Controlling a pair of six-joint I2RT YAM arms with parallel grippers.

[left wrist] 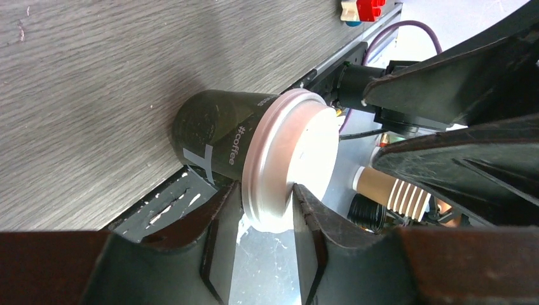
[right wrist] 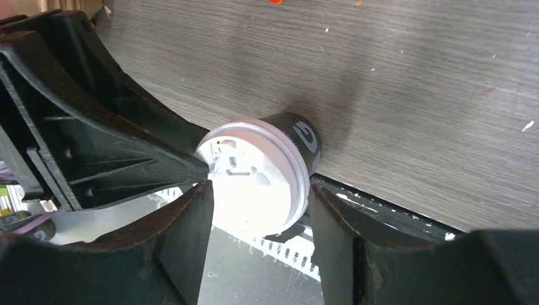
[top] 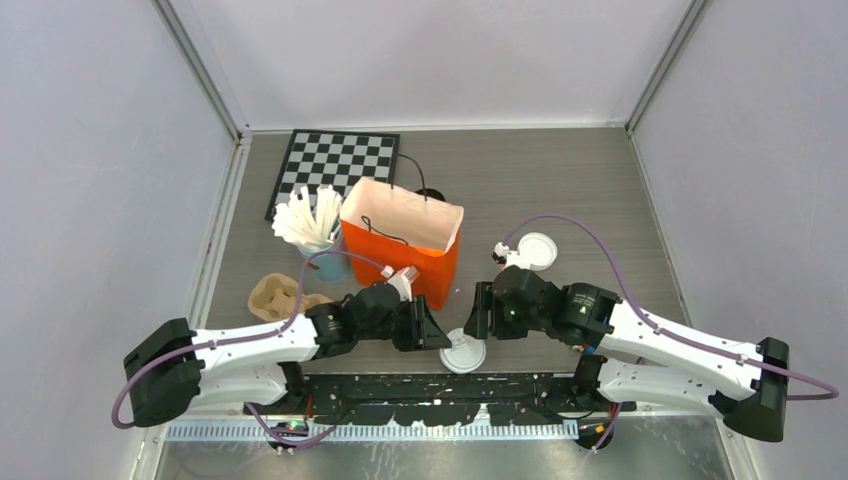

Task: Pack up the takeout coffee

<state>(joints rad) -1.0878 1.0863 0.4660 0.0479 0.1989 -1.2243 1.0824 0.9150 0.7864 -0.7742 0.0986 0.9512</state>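
Note:
A black coffee cup [left wrist: 213, 130] with pale "#coffee" print and a white lid [top: 463, 353] stands at the table's near edge. My left gripper [left wrist: 267, 190] is partly open around the lid's rim, one finger on top, one under the rim. In the top view it [top: 438, 335] is left of the cup. My right gripper [right wrist: 257, 190] is open, its fingers on either side of the lid [right wrist: 254, 175] just above it; in the top view it [top: 474, 322] is right of the cup. A second white lid [top: 535, 250] lies further right. A black cup [top: 430, 193] stands behind the bag.
An open orange paper bag [top: 400, 245] stands just behind the grippers. A light-blue cup of white sticks [top: 318, 235] and a brown cup carrier [top: 275, 298] are to its left. A chequered board [top: 335, 165] lies at the back. The black front rail [top: 420, 385] is right beside the cup.

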